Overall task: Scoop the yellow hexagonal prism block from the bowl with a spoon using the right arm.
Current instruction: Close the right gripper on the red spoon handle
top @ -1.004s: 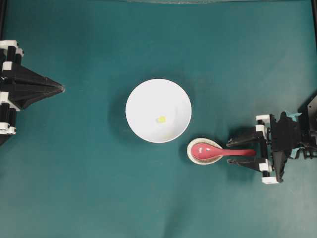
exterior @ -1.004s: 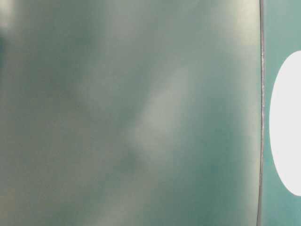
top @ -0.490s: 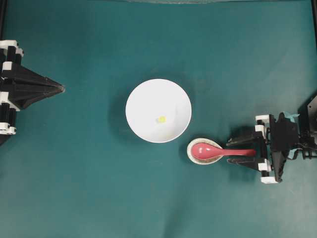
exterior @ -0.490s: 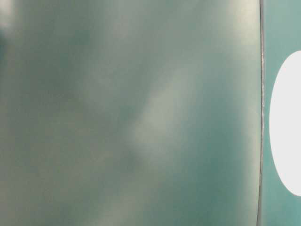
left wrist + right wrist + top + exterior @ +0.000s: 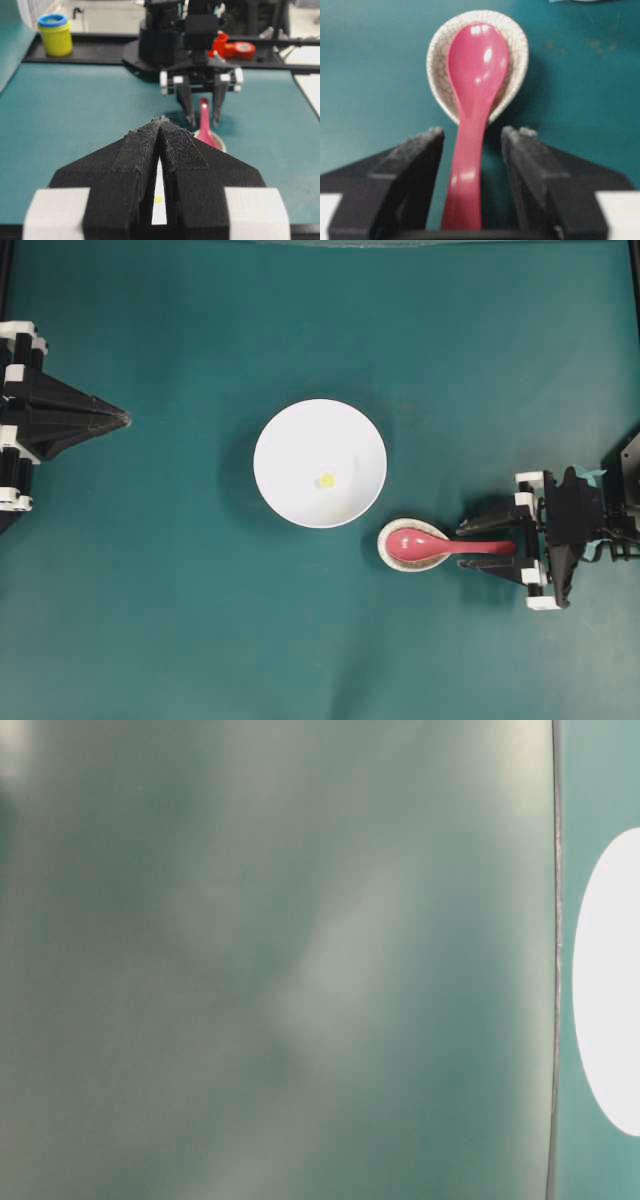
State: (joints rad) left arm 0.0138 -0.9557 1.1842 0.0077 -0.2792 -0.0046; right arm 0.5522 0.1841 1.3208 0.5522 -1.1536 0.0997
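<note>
Spoon (image 5: 472, 95) handle lies between the right hand's (image 5: 471, 137) spread fingers

Robot lab bench; teal mat (image 5: 150, 590); tape rolls (image 5: 235, 48)

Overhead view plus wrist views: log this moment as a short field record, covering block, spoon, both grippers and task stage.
block: yellow hexagonal prism block lies inside the bowl
spoon: spoon, scoop in the spoon rest, handle toward the right gripper
right gripper: right gripper open, jaws on either side of the handle, gaps visible
left gripper: left gripper shut, away from the bowl
stage: spoon not yet gripped
</note>
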